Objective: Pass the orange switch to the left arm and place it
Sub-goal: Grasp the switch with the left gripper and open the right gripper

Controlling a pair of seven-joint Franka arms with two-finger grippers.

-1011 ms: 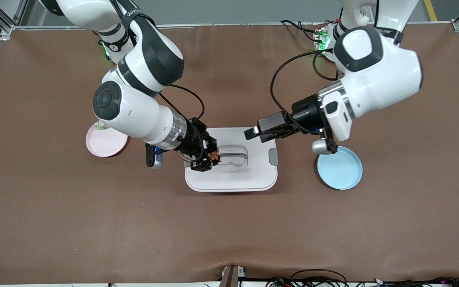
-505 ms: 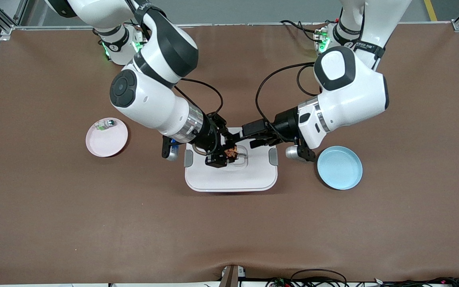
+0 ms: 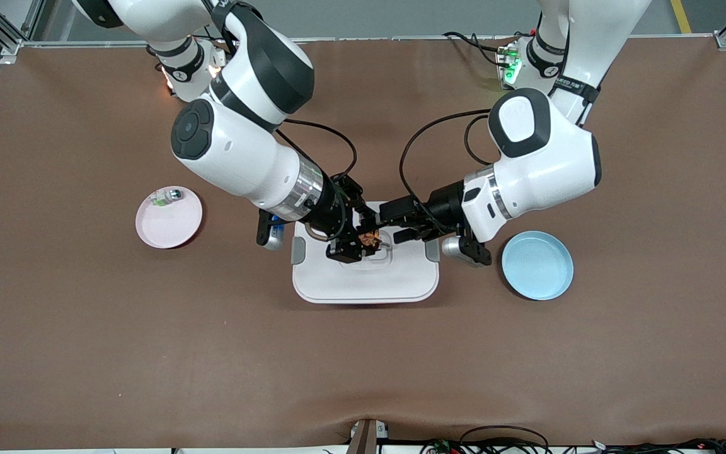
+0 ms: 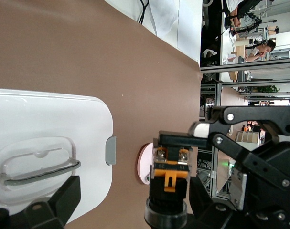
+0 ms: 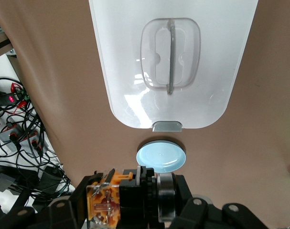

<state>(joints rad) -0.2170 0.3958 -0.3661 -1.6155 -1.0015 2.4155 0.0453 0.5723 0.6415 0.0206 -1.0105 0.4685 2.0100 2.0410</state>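
I am holding the orange switch in my right gripper above the box at mid-bench, while my left gripper, fingers spread, is closing in. Next, I judge, it must clamp the switch before I release.

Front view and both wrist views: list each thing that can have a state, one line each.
orange switch: held in the air over the box.
right gripper: shut on the orange switch.
left gripper: fingers open, close beside the switch.
box: lid on, handle flat.
pink plate: holds a small green-and-clear part.
blue plate: empty.
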